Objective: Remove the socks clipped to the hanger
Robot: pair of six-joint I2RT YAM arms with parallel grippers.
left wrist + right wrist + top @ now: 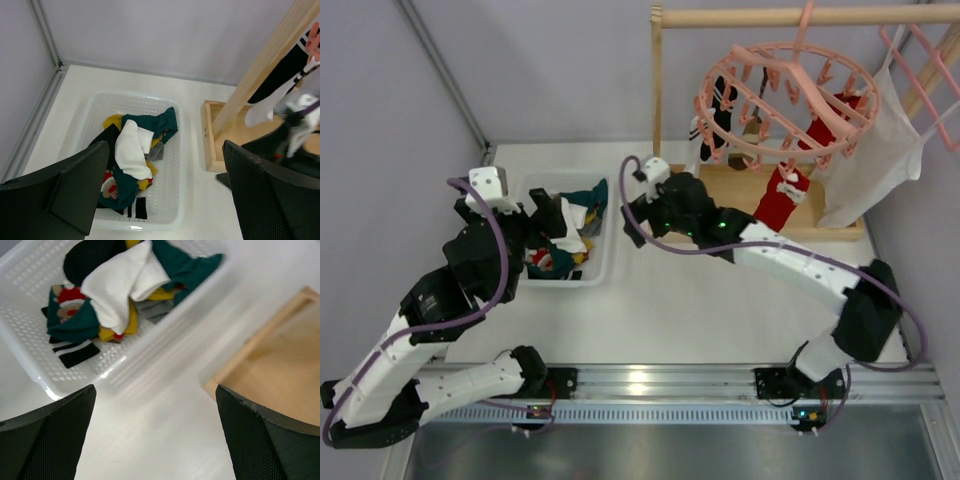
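My right end effector [157, 432], fingers apart and empty, sits nearer the socks [782, 197] hanging vertically off the hanger [786, 92], upper right.

Left pincer [165, 150] spread wide; right pincer [155, 390] likewise, empty.

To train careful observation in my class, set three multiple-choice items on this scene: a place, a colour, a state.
1. The white basket sits: A) left of the wooden stand; B) on it; C) behind it.
2. The round hanger is: A) blue; B) green; C) pink.
3. The right gripper is: A) shut on a sock; B) open and empty; C) shut on the hanger.
Answers: 1 A, the top view shows it beside the stand's base; 2 C, its ring and clips are pink; 3 B, its jaws stand apart with nothing between.
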